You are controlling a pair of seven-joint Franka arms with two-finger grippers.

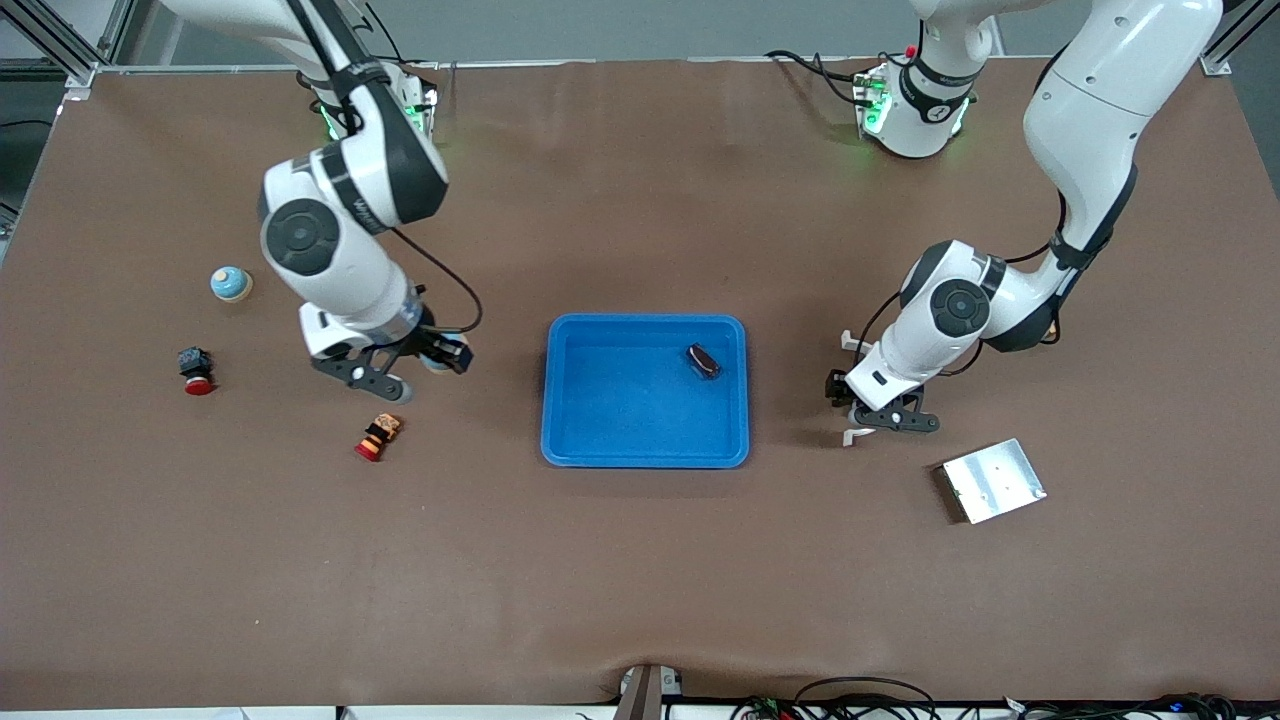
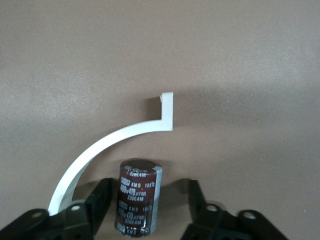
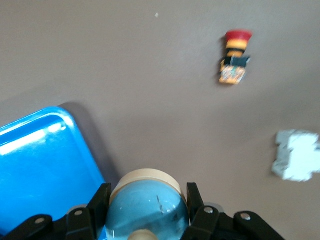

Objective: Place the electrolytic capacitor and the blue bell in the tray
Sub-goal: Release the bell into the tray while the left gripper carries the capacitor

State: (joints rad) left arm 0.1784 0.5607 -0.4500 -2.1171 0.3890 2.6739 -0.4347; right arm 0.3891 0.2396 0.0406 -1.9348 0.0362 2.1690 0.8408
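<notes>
The blue tray (image 1: pixel 645 445) lies mid-table with a dark cylindrical part (image 1: pixel 703 361) in it. My right gripper (image 1: pixel 440 355) is shut on a blue bell (image 3: pixel 147 205), a blue dome on a cream base, held over the table beside the tray's rim (image 3: pixel 35 150) at the right arm's end. A second blue bell (image 1: pixel 231 284) stands on the table toward the right arm's end. My left gripper (image 1: pixel 838 392) is low at the table toward the left arm's end. Its open fingers (image 2: pixel 102 192) stand on either side of a dark brown electrolytic capacitor (image 2: pixel 138 197).
A white curved plastic piece (image 2: pixel 115 137) lies around the capacitor. A silver metal plate (image 1: pixel 992 480) lies nearer the front camera than the left gripper. A red push button (image 1: pixel 195 372) and an orange-red switch (image 1: pixel 379 437) lie near the right gripper. A white block (image 3: pixel 296 155) shows in the right wrist view.
</notes>
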